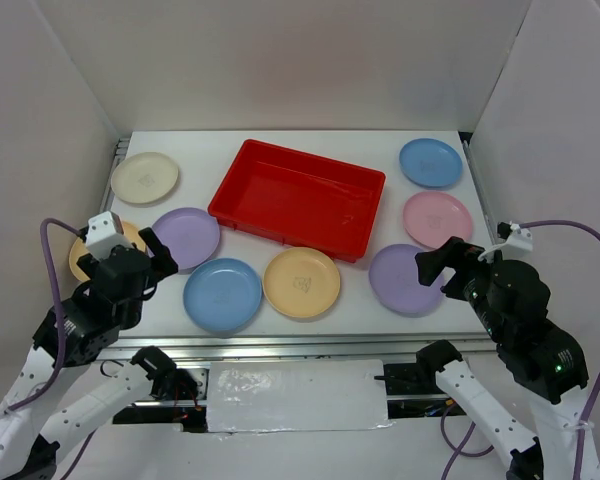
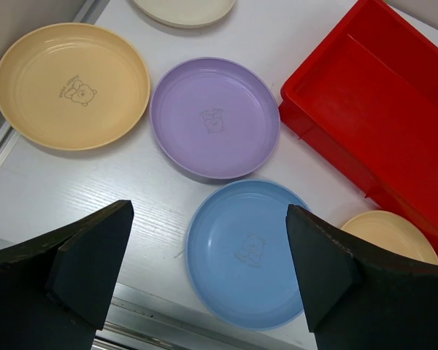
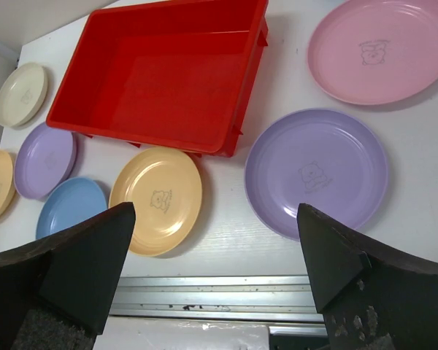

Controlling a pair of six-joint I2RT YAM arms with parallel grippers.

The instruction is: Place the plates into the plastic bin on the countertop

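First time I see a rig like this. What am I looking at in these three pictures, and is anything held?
Two robot arms stand at the near edge of a white table. The top view comes from a fixed camera above and behind them. The other two come from cameras on the wrists, so the black wedges there belong to the left pincer and the right pincer. An empty red bin sits mid-table, with eight pastel plates around it, among them a cream plate and a pink plate. Both pincers are open and hold nothing.
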